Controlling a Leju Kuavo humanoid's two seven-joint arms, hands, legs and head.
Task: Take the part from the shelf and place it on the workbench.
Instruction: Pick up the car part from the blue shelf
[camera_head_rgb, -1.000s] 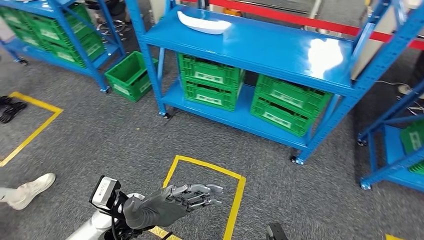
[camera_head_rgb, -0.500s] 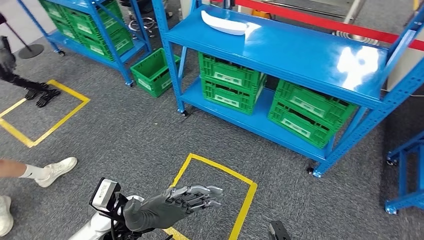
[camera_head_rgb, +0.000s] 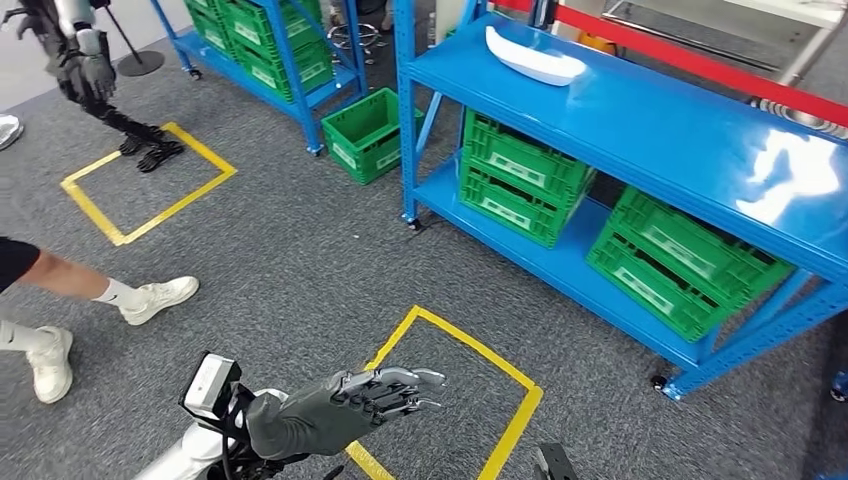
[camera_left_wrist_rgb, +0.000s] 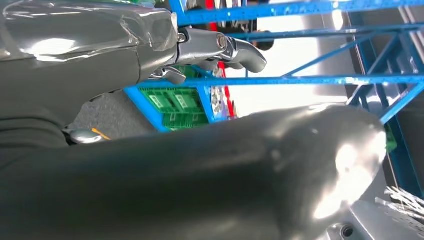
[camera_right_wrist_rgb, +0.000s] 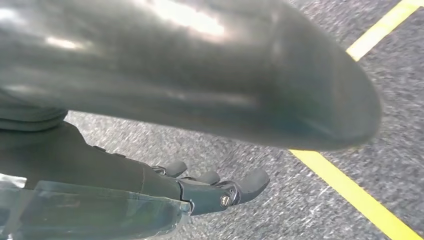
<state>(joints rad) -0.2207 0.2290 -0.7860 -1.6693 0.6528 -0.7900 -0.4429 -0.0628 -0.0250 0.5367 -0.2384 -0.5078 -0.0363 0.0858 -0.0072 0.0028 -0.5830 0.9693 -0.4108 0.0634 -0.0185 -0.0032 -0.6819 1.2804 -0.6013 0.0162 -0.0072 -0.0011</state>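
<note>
The white curved part (camera_head_rgb: 535, 57) lies on the top level of the blue shelf (camera_head_rgb: 650, 120), far ahead and to the right of my hands. My left hand (camera_head_rgb: 345, 405) is held out low over the grey carpet, fingers apart and stretched forward, holding nothing. In the left wrist view its fingers (camera_left_wrist_rgb: 220, 47) reach toward the blue shelf frame (camera_left_wrist_rgb: 300, 80), with the thick thumb (camera_left_wrist_rgb: 210, 170) in front. In the right wrist view my right hand (camera_right_wrist_rgb: 150, 185) hangs over the carpet, its fingers (camera_right_wrist_rgb: 225, 187) loosely extended and holding nothing.
Green crates (camera_head_rgb: 520, 175) fill the shelf's lower level, and one more green crate (camera_head_rgb: 365, 135) stands on the floor. A yellow floor square (camera_head_rgb: 455, 395) lies just ahead. A person's legs (camera_head_rgb: 70, 300) stand at the left. Another robot (camera_head_rgb: 85, 70) stands by a second yellow square (camera_head_rgb: 150, 180).
The whole picture has shifted right and downward, so the camera has turned left. The person's legs and the other robot have come further into view. My left hand keeps the same pose.
</note>
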